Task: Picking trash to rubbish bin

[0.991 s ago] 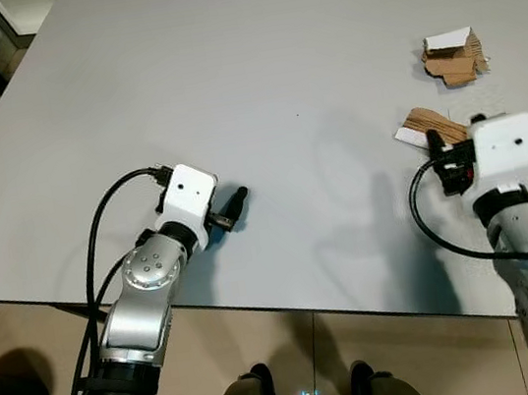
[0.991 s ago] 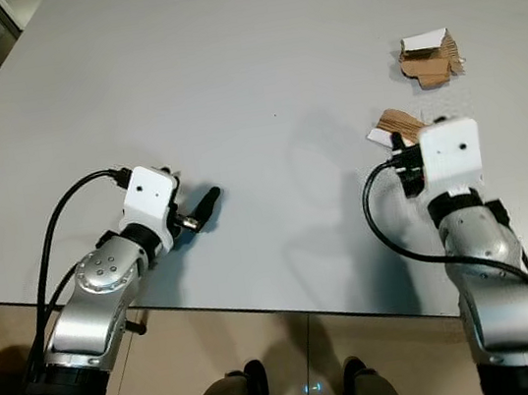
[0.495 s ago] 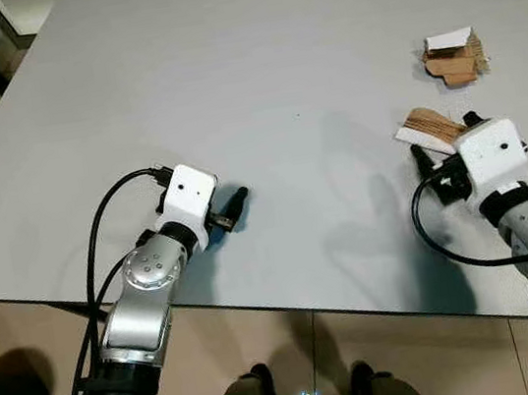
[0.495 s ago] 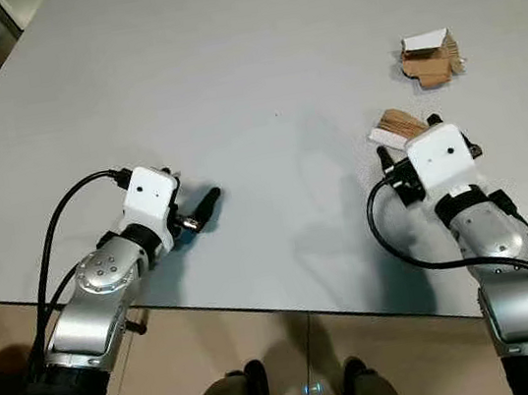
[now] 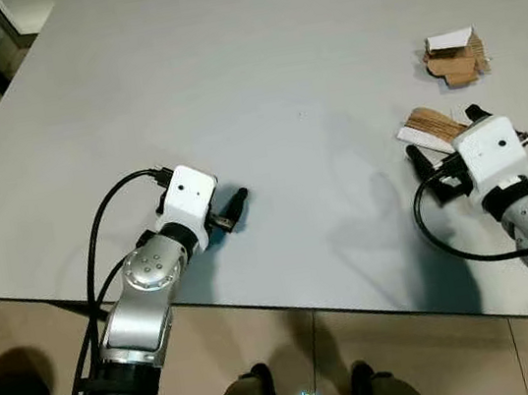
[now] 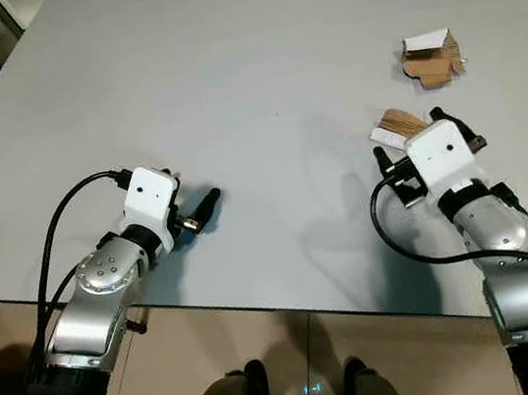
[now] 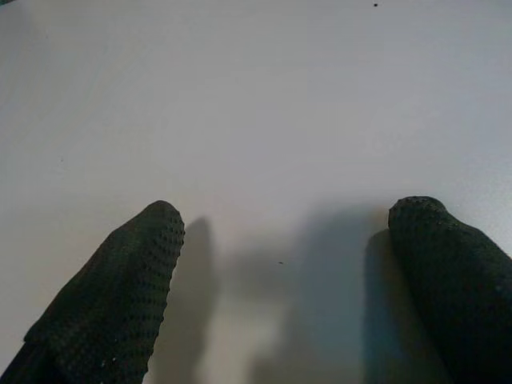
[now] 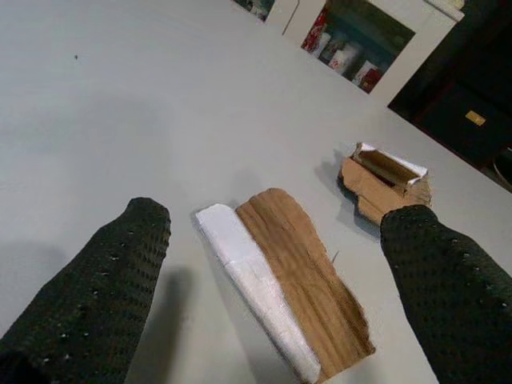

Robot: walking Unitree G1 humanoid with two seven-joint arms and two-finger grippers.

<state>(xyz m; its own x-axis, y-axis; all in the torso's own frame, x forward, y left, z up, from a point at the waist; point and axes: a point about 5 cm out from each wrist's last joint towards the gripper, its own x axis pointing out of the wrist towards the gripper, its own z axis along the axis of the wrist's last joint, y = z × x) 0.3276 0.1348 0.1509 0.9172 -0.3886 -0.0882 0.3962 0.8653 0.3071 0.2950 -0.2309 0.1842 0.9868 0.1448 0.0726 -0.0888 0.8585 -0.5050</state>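
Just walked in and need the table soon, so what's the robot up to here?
It is clearing cardboard trash off the grey table. The right gripper is open and lined up around the nearer cardboard scrap, which lies flat on the table between its fingers, not yet grasped. A second, crumpled cardboard piece sits farther back, untouched. The left gripper is open over bare table near the front edge, holding nothing.
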